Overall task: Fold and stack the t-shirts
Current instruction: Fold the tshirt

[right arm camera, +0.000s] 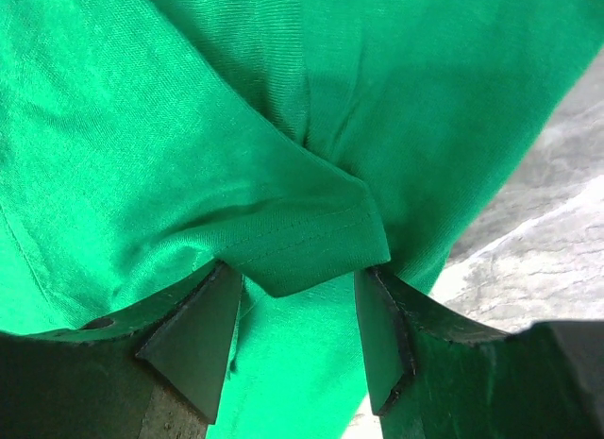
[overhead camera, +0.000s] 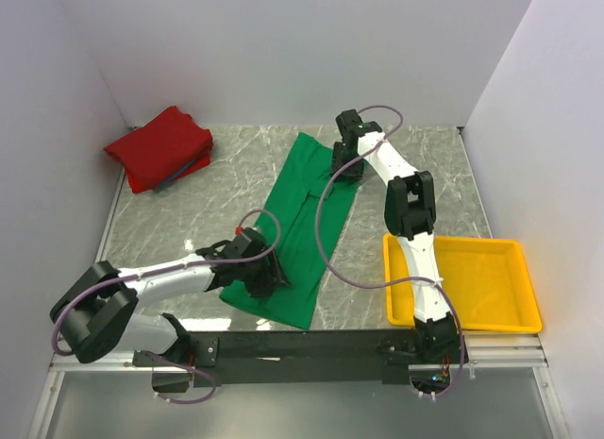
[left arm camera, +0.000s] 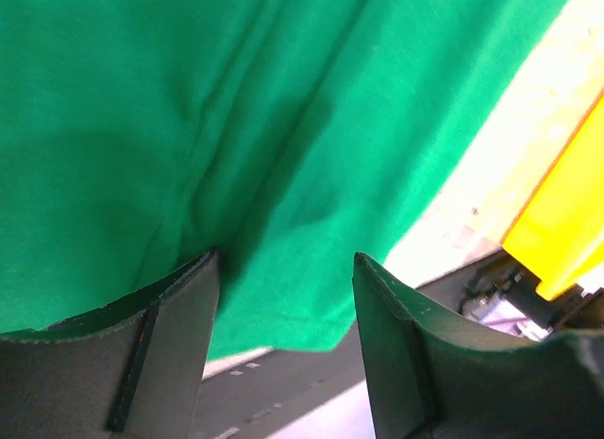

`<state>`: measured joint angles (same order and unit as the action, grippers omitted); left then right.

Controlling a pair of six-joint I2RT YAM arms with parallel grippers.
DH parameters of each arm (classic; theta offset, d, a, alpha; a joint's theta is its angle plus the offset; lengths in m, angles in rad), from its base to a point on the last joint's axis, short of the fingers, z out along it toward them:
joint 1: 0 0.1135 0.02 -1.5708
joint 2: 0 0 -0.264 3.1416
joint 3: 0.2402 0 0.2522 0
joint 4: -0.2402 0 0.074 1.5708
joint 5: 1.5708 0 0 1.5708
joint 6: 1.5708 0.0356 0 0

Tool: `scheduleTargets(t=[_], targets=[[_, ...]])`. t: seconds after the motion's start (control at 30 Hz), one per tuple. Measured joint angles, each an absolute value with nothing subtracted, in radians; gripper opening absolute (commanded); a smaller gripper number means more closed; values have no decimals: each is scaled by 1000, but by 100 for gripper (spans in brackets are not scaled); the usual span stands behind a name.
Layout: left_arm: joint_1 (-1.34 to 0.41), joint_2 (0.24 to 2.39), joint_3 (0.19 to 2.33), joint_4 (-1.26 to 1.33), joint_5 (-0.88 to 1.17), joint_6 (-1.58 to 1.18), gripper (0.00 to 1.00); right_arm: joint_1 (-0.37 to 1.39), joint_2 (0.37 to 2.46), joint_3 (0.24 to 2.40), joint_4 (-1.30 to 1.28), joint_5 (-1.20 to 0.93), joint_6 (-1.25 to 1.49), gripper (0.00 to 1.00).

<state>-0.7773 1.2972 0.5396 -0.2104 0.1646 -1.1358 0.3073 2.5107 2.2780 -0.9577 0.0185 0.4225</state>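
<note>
Green t-shirt (overhead camera: 300,222) lies stretched out as a long, narrow strip on a grey marble table (overhead camera: 425,160). It runs slantwise from the far middle of the table to the near edge, in front of the arm bases.

The right gripper (overhead camera: 346,165) is down at the far end of this strip. In its wrist view a stitched, folded corner of the green cloth is bunched between its two fingers (right arm camera: 198,345).

The left gripper (overhead camera: 262,277) is moving over the near end of the strip. In its wrist view the jaws stand apart, released, with flat green cloth and its hem showing in the gap.

A red t-shirt (overhead camera: 159,146) sits in a loose heap in the far left corner, well apart from the green one. A yellow tray (overhead camera: 517,318) lies at the near right.
</note>
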Motion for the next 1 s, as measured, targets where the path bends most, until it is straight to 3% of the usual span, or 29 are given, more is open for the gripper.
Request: scheduleTargets(t=[0.17, 0.53, 0.77, 1.0], targets=[[-838, 1326, 633, -252, 160, -1149, 66, 300, 2503, 2261, -940, 10, 409, 59], [-804, 1214, 778, -442, -7, -1108, 76, 292, 2314, 1985, -840, -56, 358, 61], [-719, 1031, 612, -549, -122, -1127, 75, 346, 1952, 1576, -744, -104, 397, 60], [-684, 913, 493, -617, -162, -1148, 75, 544, 1654, 1121, -627, -176, 490, 60]])
